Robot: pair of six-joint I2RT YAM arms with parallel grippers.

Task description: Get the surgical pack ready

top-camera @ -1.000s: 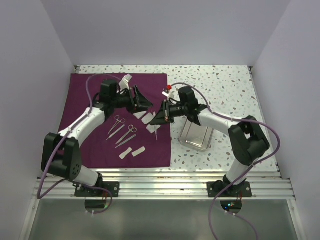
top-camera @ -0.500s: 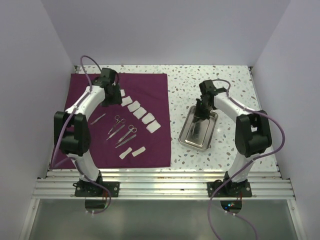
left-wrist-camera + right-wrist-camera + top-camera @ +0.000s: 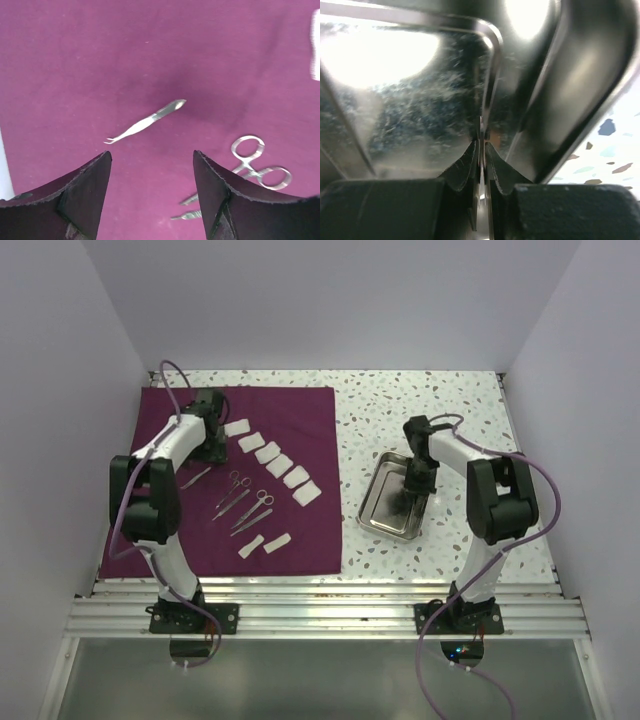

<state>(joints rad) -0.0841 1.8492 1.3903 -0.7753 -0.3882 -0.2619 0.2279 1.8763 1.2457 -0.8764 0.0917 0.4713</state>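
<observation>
The maroon cloth (image 3: 300, 420) lies flat on the left of the table. On it are tweezers (image 3: 195, 477), two scissors (image 3: 245, 502) and a diagonal row of white gauze pads (image 3: 272, 455). My left gripper (image 3: 208, 452) hovers open over the cloth's far left. In its wrist view the tweezers (image 3: 145, 122) lie just beyond the open left gripper (image 3: 151, 152), and scissor handles (image 3: 255, 165) show on the right. The steel tray (image 3: 385, 505) rests on the speckled table. My right gripper (image 3: 413, 485) stands inside it near its right side, shut on a thin metal instrument (image 3: 487, 75), as the right gripper (image 3: 483, 142) shows in its wrist view.
Two more gauze pads (image 3: 265, 543) lie near the cloth's front edge. White walls close in the table on three sides. The arm bases stand on a metal rail (image 3: 320, 610) at the near edge.
The tray has stayed lying flat. My left arm swung from the cloth's middle to its far left and its gripper opened wider.
</observation>
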